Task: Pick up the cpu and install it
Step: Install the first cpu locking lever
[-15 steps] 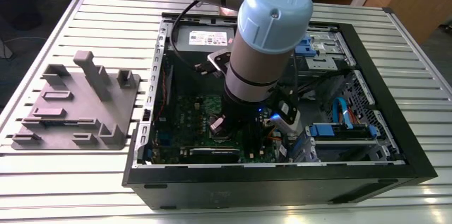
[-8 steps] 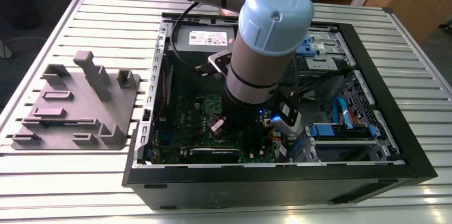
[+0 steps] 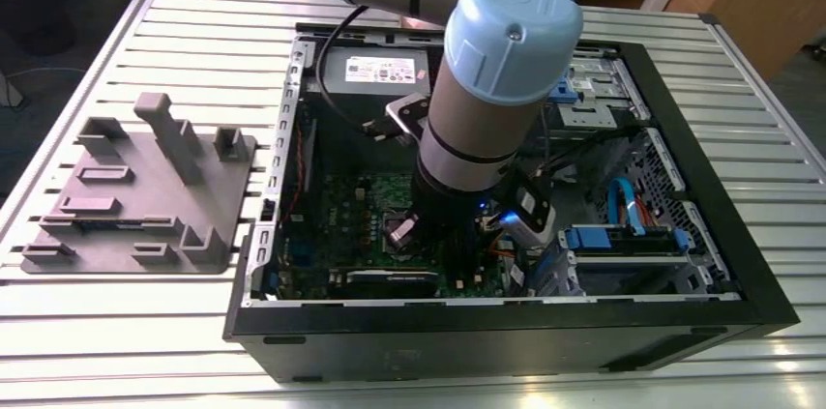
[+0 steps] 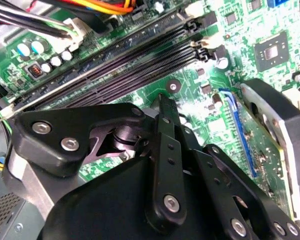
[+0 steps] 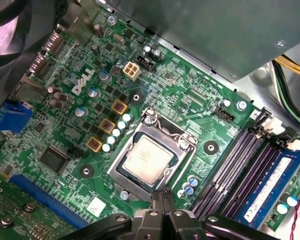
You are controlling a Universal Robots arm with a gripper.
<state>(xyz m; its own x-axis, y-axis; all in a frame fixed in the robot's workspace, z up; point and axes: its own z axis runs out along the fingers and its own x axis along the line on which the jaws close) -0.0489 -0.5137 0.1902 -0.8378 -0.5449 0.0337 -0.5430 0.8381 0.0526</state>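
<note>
Now | cpu (image 5: 147,157) seated in socket (image 5: 186,150) | gripper (image 5: 162,196) closed, empty, just beside it

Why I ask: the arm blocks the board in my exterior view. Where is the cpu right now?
Observer: In the first wrist view the cpu lies flat in the socket, inside its metal frame.
Operator: Is the gripper holding it?
Observer: No. The gripper is shut with nothing between its fingertips, and they sit at the frame's edge, off the cpu's top.
Operator: Is anything covering the chip?
Observer: No. Its silver top is bare and fully showing.
</note>
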